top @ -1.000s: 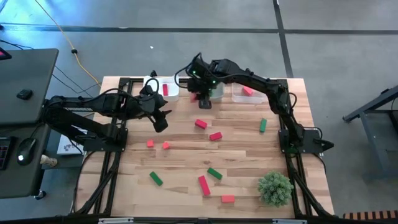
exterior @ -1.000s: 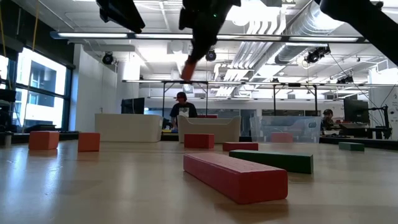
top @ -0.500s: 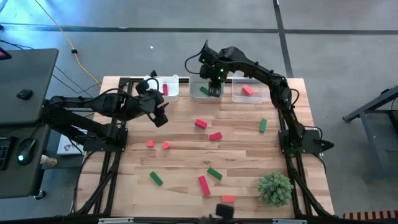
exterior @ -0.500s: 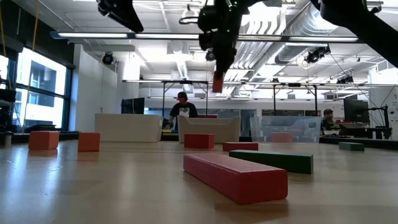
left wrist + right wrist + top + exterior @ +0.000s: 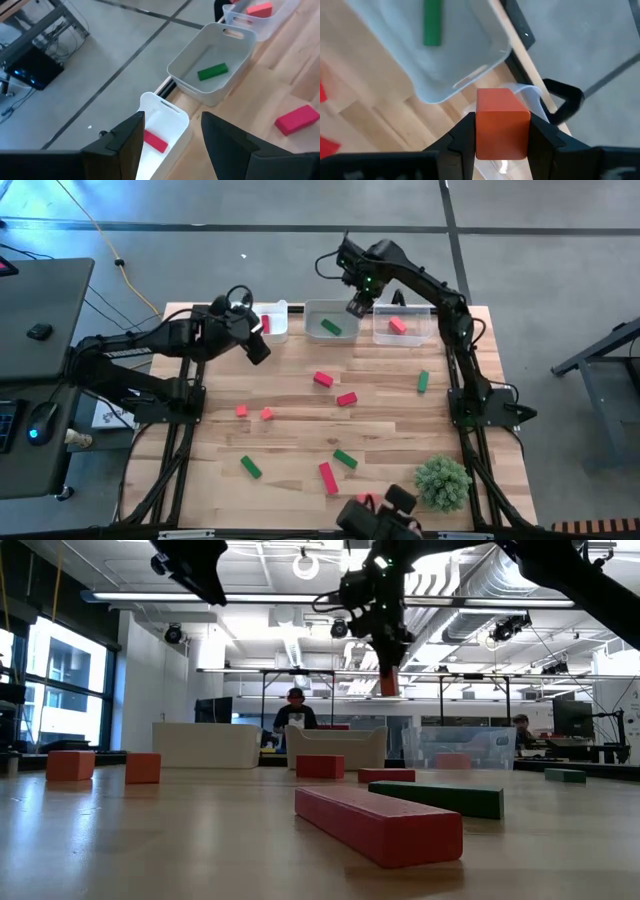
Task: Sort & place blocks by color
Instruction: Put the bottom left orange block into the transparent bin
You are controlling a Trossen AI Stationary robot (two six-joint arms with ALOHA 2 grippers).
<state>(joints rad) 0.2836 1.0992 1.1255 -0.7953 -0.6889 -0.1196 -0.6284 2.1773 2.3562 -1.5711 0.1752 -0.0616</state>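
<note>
Your right gripper (image 5: pixel 501 137) is clamped on an orange-red block (image 5: pixel 501 122), held high between the middle bin (image 5: pixel 330 321) and the right bin (image 5: pixel 403 327). Your left gripper (image 5: pixel 170 142) hovers with its fingers apart near the left bin (image 5: pixel 165 131), which holds one red block (image 5: pixel 154 141). A green block (image 5: pixel 212 71) lies in the middle bin

Right gripper (image 5: pixel 501 131) clamping orange-red block (image 5: pixel 501 121), middle bin (image 5: pixel 470 75) holding green block (image 5: pixel 432 22)
</note>
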